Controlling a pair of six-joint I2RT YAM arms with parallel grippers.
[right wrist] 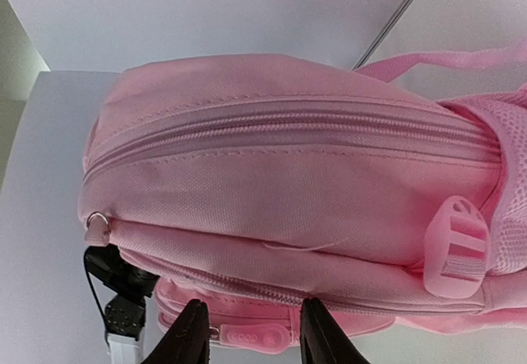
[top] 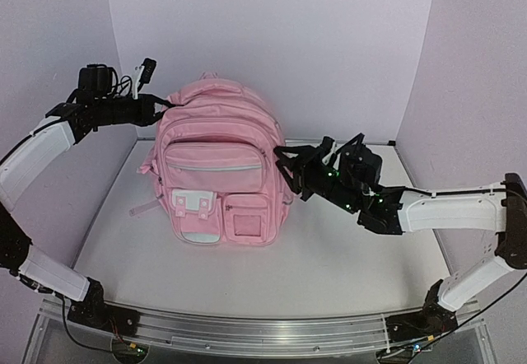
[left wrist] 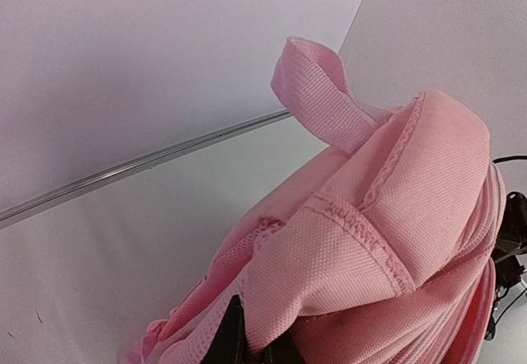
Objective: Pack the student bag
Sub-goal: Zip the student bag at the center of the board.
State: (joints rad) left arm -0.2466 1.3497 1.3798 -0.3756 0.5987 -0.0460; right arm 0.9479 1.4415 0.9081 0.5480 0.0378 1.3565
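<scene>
Packing could be barely begun or nearly over, and I cannot tell which: the student bag (top: 216,175) stands upright mid-table (top: 329,265), the zips along its side look closed in the right wrist view, and no loose items to go in show anywhere. The left gripper (left wrist: 251,343) is pinched tight on fabric at the bag's top, below the carry loop (left wrist: 317,92). The right gripper (right wrist: 251,331) sits at the bag's right side, jaws partly apart around a pink zip pull (right wrist: 259,337) but not clamped on it.
</scene>
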